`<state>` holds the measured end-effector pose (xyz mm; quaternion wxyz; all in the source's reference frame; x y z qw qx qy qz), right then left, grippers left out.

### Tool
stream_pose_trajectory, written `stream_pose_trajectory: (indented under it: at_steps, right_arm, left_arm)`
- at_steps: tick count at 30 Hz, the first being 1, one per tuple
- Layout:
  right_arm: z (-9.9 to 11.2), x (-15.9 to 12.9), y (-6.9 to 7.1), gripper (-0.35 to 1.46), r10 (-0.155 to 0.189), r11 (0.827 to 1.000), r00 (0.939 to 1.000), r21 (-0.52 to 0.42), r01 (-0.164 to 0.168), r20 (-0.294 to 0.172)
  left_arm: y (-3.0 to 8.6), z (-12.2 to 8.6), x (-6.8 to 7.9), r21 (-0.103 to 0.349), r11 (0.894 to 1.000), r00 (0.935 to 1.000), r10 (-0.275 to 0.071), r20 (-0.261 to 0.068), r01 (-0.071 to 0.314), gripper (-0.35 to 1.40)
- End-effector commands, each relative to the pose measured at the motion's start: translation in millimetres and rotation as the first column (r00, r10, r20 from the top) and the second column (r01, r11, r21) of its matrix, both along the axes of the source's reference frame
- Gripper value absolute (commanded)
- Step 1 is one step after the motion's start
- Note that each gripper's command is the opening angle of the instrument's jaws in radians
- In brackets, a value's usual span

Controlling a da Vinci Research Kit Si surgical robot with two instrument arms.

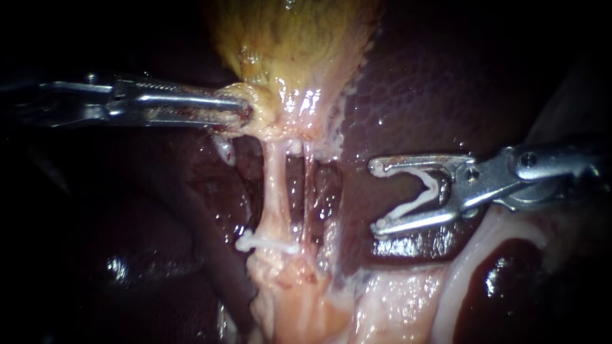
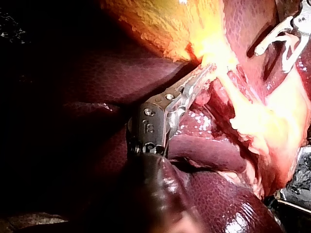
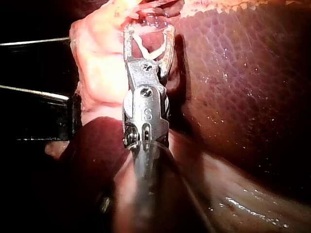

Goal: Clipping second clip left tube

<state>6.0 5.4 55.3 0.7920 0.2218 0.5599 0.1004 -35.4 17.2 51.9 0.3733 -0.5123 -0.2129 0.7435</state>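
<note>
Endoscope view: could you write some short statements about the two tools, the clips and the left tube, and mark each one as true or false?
1. The left tool has its jaws shut on tissue at the narrow end of the gallbladder. True.
2. The right tool already has its jaws around the left tube. False: it is apart from the tube, in front of the liver.
3. The right tool carries an open clip between its jaws. True.
4. The left tube bears no clip. False: a closed clip crosses its lower part.
</note>
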Motion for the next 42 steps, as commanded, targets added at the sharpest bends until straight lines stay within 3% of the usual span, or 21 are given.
stream_pose_trajectory:
  at_steps: [1, 6, 11, 15, 21, 31, 37, 42]
  right_arm:
    - [0.0, 0.0, 0.0, 0.50, 0.001, 1.000, 1.0000, 0.002, -0.001, 0.001]
    - [0.0, 0.0, 0.0, 0.50, 0.001, 1.000, 1.0000, 0.002, -0.001, 0.001]
    - [0.0, 0.0, 0.0, 0.50, -0.001, 1.000, 1.0000, -0.004, 0.001, 0.000]
    - [-0.1, 0.1, -0.1, 0.50, -0.001, 1.000, 1.0000, -0.004, 0.001, -0.001]
    - [-1.2, 1.2, -0.7, 0.50, -0.013, 1.000, 0.9999, 0.003, 0.013, -0.008]
    - [-4.1, 7.8, -2.7, 0.50, -0.024, 0.999, 0.9996, 0.042, 0.025, -0.012]
    - [-3.1, 11.1, -3.5, 0.50, -0.020, 0.997, 0.9998, 0.071, 0.020, -0.006]
    - [-0.8, 12.8, -3.9, 0.50, -0.010, 0.995, 0.9999, 0.097, 0.010, 0.006]
  left_arm:
    - [0.0, -0.3, 0.3, 0.001, 1.000, 1.0000, 0.001, 0.001, -0.001, -0.35]
    - [0.7, -2.7, 2.3, 0.013, 1.000, 0.9999, 0.008, 0.009, -0.008, -0.35]
    - [1.8, -6.2, 4.8, 0.015, 1.000, 0.9995, -0.026, 0.019, 0.025, -0.35]
    - [2.3, -7.8, 5.6, 0.023, 0.999, 0.9987, -0.044, 0.026, 0.043, -0.35]
    - [1.9, -7.7, 5.5, 0.020, 0.999, 0.9985, -0.047, 0.027, 0.046, -0.35]
    - [1.5, -7.0, 5.1, 0.014, 0.999, 0.9985, -0.049, 0.024, 0.049, -0.35]
    - [1.4, -7.0, 5.0, 0.014, 0.999, 0.9985, -0.050, 0.023, 0.049, -0.35]
    - [1.4, -7.0, 5.0, 0.014, 0.999, 0.9985, -0.050, 0.023, 0.049, -0.35]
